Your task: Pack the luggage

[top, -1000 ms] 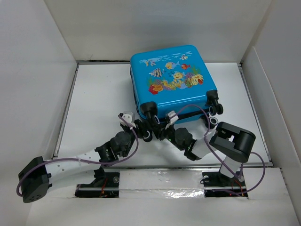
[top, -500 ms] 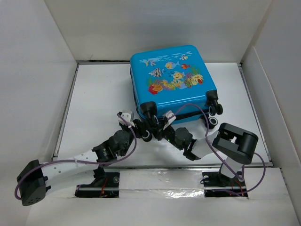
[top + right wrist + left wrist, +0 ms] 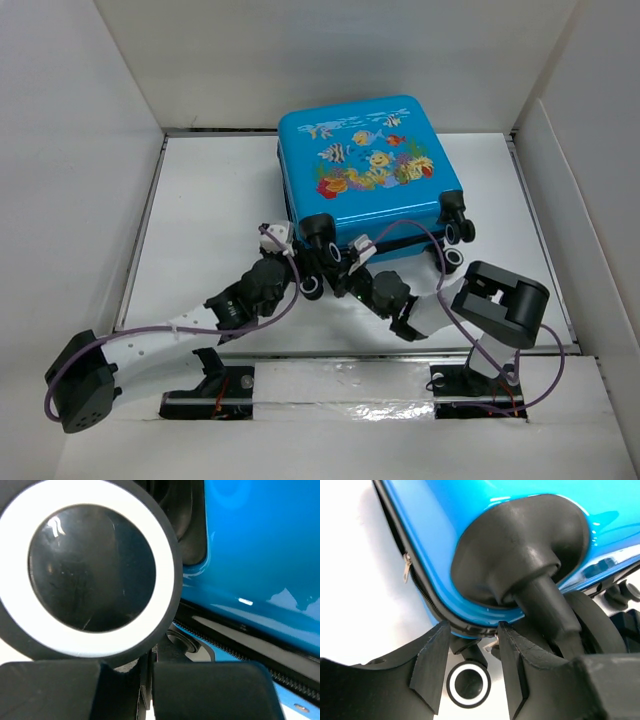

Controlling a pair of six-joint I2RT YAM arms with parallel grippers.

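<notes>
The luggage (image 3: 365, 170) is a small bright blue suitcase with fish print, lying flat and closed at the back middle, wheels toward me. My left gripper (image 3: 303, 262) is at its near left corner. In the left wrist view (image 3: 472, 627) the jaws are open, with the zipped corner edge of the luggage (image 3: 470, 530) at their tips. A small metal zipper pull (image 3: 492, 641) hangs by the right finger, and a black-and-white wheel (image 3: 468, 684) lies below. My right gripper (image 3: 345, 272) is shut just beside it. In the right wrist view (image 3: 150, 662) the jaws are pressed together under a big wheel (image 3: 90, 570).
White walls box in the table (image 3: 210, 210) on the left, back and right. A second zipper pull (image 3: 406, 566) hangs on the luggage's left side. Two more wheels (image 3: 455, 225) stick out at the near right corner. My two grippers are close together.
My left arm has moved only slightly, keeping its gripper at the luggage's near left corner. The right gripper has barely moved. The luggage has stayed put.
</notes>
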